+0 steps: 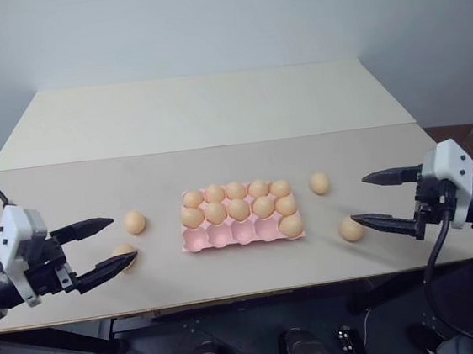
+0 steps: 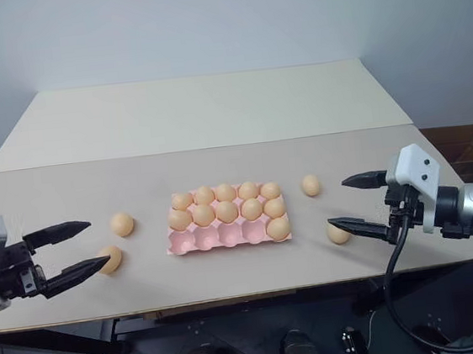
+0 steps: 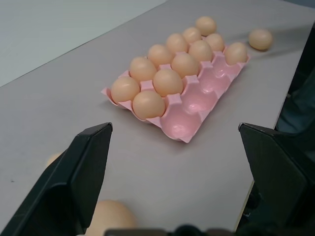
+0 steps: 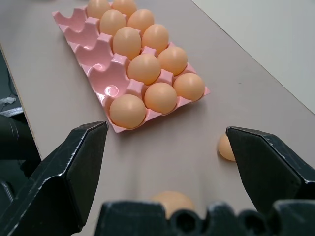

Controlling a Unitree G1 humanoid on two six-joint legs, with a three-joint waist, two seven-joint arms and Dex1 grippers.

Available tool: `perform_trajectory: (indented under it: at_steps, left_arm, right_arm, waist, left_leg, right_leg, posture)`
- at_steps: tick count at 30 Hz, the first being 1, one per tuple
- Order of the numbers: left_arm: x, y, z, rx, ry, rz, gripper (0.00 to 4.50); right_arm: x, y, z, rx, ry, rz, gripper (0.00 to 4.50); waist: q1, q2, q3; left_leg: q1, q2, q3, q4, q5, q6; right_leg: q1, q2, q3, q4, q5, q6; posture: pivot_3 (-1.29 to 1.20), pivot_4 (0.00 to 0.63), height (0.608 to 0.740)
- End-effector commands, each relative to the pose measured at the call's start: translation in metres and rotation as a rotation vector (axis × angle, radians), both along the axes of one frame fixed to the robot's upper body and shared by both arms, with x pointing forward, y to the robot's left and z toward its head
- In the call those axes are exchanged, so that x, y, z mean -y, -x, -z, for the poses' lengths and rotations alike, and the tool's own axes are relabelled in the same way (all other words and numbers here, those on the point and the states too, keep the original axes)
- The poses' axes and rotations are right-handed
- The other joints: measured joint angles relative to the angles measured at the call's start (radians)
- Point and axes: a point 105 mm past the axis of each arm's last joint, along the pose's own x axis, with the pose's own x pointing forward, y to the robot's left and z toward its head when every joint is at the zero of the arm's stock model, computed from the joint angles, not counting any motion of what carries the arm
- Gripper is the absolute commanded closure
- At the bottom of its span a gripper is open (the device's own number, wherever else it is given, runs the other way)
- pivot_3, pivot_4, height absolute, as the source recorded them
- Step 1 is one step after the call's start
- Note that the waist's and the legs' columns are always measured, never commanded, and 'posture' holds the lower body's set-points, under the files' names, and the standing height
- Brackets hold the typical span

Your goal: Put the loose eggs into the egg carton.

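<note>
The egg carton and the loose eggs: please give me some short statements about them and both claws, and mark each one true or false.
1. The egg carton holds eleven eggs. True.
2. The carton's near row is full. False: four of its cups are empty, and one egg sits at its right end.
3. Four loose eggs lie on the table. True: two to the left and two to the right of the carton.
4. The left claw holds an egg. False: it is open and holds nothing.
5. The right claw is open. True.
</note>
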Motion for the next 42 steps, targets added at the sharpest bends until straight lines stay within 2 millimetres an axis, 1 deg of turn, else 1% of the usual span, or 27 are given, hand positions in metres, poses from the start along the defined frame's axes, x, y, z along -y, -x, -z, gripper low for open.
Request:
perform_trajectory:
  at_steps: [1,4,7,9,10,12,15,16,18,19,21,22,25,28,30,32,35,37,39,42]
  left_arm:
    - [-0.001,-0.001,-0.004,0.031,0.000,0.013,0.02]
    - [0.003,0.006,-0.011,0.003,0.044,0.066,0.02]
    - [0.007,0.009,-0.016,0.005,0.047,0.134,0.02]
    - [0.011,0.012,-0.015,-0.008,0.045,0.192,0.02]
    - [0.014,0.012,-0.015,-0.016,0.040,0.216,0.02]
    - [0.016,0.011,-0.014,-0.022,0.033,0.240,0.02]
    - [0.019,0.007,-0.013,-0.025,0.034,0.254,0.02]
    - [0.021,0.006,-0.011,-0.027,0.030,0.260,0.02]
    - [0.023,0.006,-0.010,-0.029,0.029,0.273,0.02]
    - [0.023,0.006,-0.010,-0.028,0.027,0.274,0.00]
    - [0.023,0.006,-0.010,-0.027,0.028,0.272,0.00]
    - [0.023,0.006,-0.010,-0.026,0.027,0.271,0.00]
    - [0.024,0.006,-0.010,-0.023,0.022,0.270,0.00]
    - [0.024,0.006,-0.011,-0.018,0.022,0.269,0.00]
    - [0.025,0.005,-0.011,-0.013,0.028,0.268,0.00]
    - [0.026,0.005,-0.011,-0.012,0.029,0.267,0.00]
    - [0.027,0.006,-0.009,-0.016,0.030,0.268,0.00]
    - [0.028,0.007,-0.009,-0.018,0.032,0.271,0.00]
    - [0.028,0.006,-0.009,-0.018,0.036,0.271,0.00]
    - [0.029,0.007,-0.009,-0.019,0.036,0.272,0.00]
  right_arm:
    - [0.005,0.002,-0.006,0.039,0.045,0.011,0.00]
    - [0.008,0.004,-0.003,0.022,0.065,0.031,0.00]
    - [0.005,0.010,0.009,-0.008,0.112,0.007,0.00]
    - [0.002,0.009,0.025,-0.027,0.164,0.018,0.00]
    - [0.001,0.006,0.035,-0.040,0.188,0.044,0.00]
    - [0.000,0.001,0.048,-0.057,0.213,0.079,0.00]
    - [0.005,-0.014,0.068,-0.059,0.264,0.172,0.00]
    - [0.006,-0.019,0.073,-0.057,0.274,0.205,0.00]
    - [0.006,-0.024,0.079,-0.075,0.275,0.229,0.00]
    - [0.006,-0.025,0.080,-0.070,0.280,0.234,0.18]
    - [0.006,-0.028,0.081,-0.077,0.278,0.257,0.60]
    - [0.006,-0.028,0.081,-0.078,0.287,0.256,0.90]
    - [0.005,-0.029,0.082,-0.087,0.285,0.261,1.99]
    - [-0.002,-0.029,0.074,-0.071,0.250,0.254,2.70]
    - [-0.010,-0.028,0.064,-0.055,0.212,0.241,2.70]
    - [-0.014,-0.027,0.059,-0.040,0.214,0.228,2.70]
    - [-0.026,-0.026,0.045,-0.004,0.170,0.205,2.70]
    - [-0.030,-0.026,0.040,0.008,0.160,0.208,2.70]
    - [-0.027,-0.028,0.040,0.012,0.166,0.232,2.70]
    - [-0.013,-0.028,0.044,-0.007,0.196,0.297,2.70]
  waist:
    - [0.001,0.000,0.000]
    - [0.003,0.000,0.000]
    - [0.004,0.000,0.000]
    - [0.006,0.000,0.000]
    - [0.007,0.000,0.000]
    - [0.007,0.000,0.000]
    - [0.004,0.000,0.000]
    - [0.003,0.000,0.000]
    - [0.003,0.000,0.000]
    - [0.003,0.000,0.000]
    - [0.003,0.000,0.000]
    - [0.003,0.000,0.000]
    - [0.003,0.000,0.000]
    - [0.003,0.000,0.000]
    - [0.004,0.000,0.000]
    - [0.004,0.000,0.000]
    - [0.003,0.000,0.000]
    - [0.001,0.000,0.000]
    - [0.001,0.000,0.000]
    - [0.004,0.000,0.000]
  left_leg:
    - [0.000,0.000,0.000,0.000,0.000,0.000]
    - [0.000,0.000,0.000,0.000,0.000,0.000]
    - [0.000,0.000,0.000,0.000,0.000,0.000]
    - [0.000,0.000,0.000,0.000,0.000,0.000]
    - [0.000,0.000,0.000,0.000,0.000,0.000]
    - [0.001,0.000,0.000,0.000,0.000,0.000]
    - [0.001,0.000,0.002,0.000,0.000,0.000]
    - [0.001,0.000,0.002,0.000,0.000,0.000]
    - [0.000,0.000,0.002,0.001,0.000,0.000]
    - [0.000,0.000,0.002,0.001,0.000,0.000]
    - [0.000,0.000,0.002,0.001,0.000,0.000]
    - [-0.001,0.000,0.002,0.000,0.000,0.000]
    - [-0.001,0.000,0.002,0.000,0.000,0.000]
    - [0.000,0.000,0.002,0.000,0.000,0.000]
    - [0.001,0.000,0.002,0.001,0.000,0.000]
    - [0.001,0.000,0.002,0.001,0.000,0.000]
    - [0.000,0.000,0.002,0.001,0.000,0.000]
    - [0.000,0.000,0.002,0.001,0.000,0.000]
    - [0.000,0.000,0.002,0.001,0.000,0.000]
    - [0.000,0.000,0.002,0.001,0.000,0.000]
  right_leg:
    - [0.000,0.000,0.000,0.000,0.000,0.000]
    - [0.000,0.000,0.000,0.000,0.000,0.000]
    - [0.000,0.000,0.000,0.000,0.000,0.001]
    - [0.000,0.000,0.000,0.000,-0.001,0.002]
    - [0.000,0.000,0.000,0.000,-0.001,0.002]
    - [0.000,0.000,0.000,0.000,-0.003,0.005]
    - [0.000,0.000,0.001,0.001,-0.003,0.006]
    - [0.000,0.000,0.001,0.001,-0.003,0.006]
    - [-0.001,0.000,0.001,0.001,-0.003,0.006]
    - [-0.001,0.000,0.001,0.001,-0.003,0.005]
    - [-0.001,0.000,0.001,0.001,0.000,0.000]
    - [-0.001,0.000,0.001,0.001,0.000,0.000]
    - [-0.002,0.000,0.001,0.001,0.000,0.000]
    - [0.000,0.000,0.001,0.001,0.000,0.000]
    - [0.000,0.000,0.001,0.001,-0.001,0.002]
    - [0.000,0.000,0.001,0.001,-0.001,0.002]
    - [0.000,0.000,0.001,0.001,-0.001,0.002]
    - [-0.001,0.000,0.001,0.001,0.000,0.002]
    - [-0.001,0.000,0.001,0.001,0.000,0.002]
    - [-0.001,0.000,0.001,0.001,0.001,0.000]
  posture:
    - [0.00,0.150,0.740]
    - [0.00,0.150,0.740]
    - [0.00,0.150,0.740]
    - [0.00,0.150,0.740]
    - [0.00,0.150,0.740]
    - [0.00,0.150,0.740]
    - [0.00,0.150,0.740]
    - [0.00,0.150,0.740]
    - [0.00,0.150,0.740]
    - [0.00,0.150,0.740]
    - [0.00,0.150,0.740]
    - [0.00,0.150,0.740]
    - [0.00,0.150,0.740]
    - [0.00,0.150,0.740]
    - [0.00,0.150,0.740]
    - [0.00,0.150,0.740]
    - [0.00,0.150,0.740]
    - [0.00,0.150,0.740]
    - [0.00,0.150,0.740]
    - [0.00,0.150,0.740]
